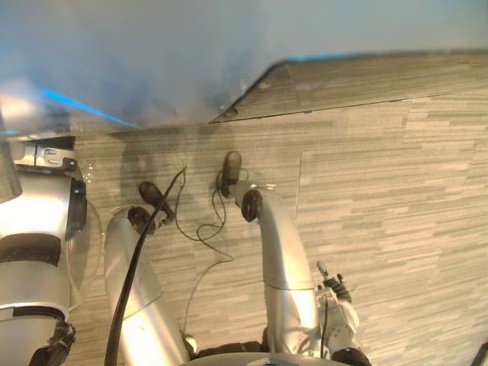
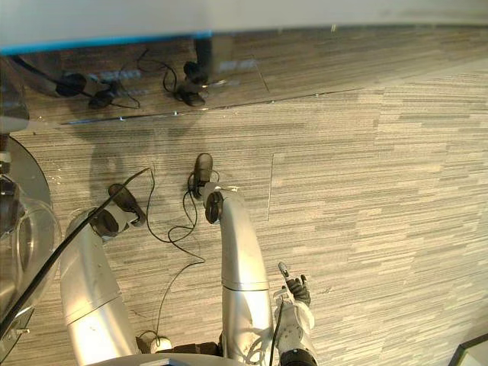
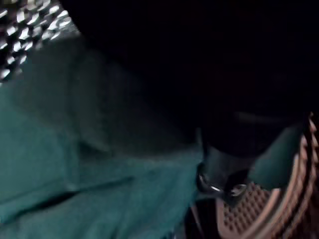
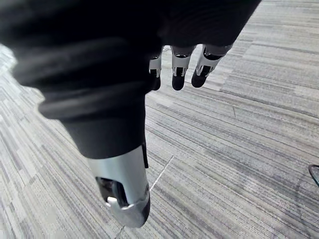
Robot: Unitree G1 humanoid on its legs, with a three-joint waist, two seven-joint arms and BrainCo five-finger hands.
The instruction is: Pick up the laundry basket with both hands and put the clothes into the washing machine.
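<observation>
A teal-green cloth [image 3: 75, 174] lies bunched in front of my left hand [image 3: 219, 172], which shows as a dark finger with silver joints against the cloth. Its grip is lost in the dark. Beyond the cloth is the shiny perforated drum wall [image 3: 22, 22] of the washing machine [image 1: 152, 61]. A pinkish-brown perforated part of the drum sits just beside the finger. My right hand [image 4: 177, 69] hangs low by my side over the floor [image 2: 293, 293], fingers relaxed and straight, thumb [image 4: 124, 199] apart, holding nothing.
The machine's round glass door [image 2: 23, 236] stands open at the left, close to my left arm [image 1: 34, 221]. Grey striped carpet [image 1: 396, 206] stretches to the right and ahead. A dark object's corner [image 2: 473, 351] shows at the lower right.
</observation>
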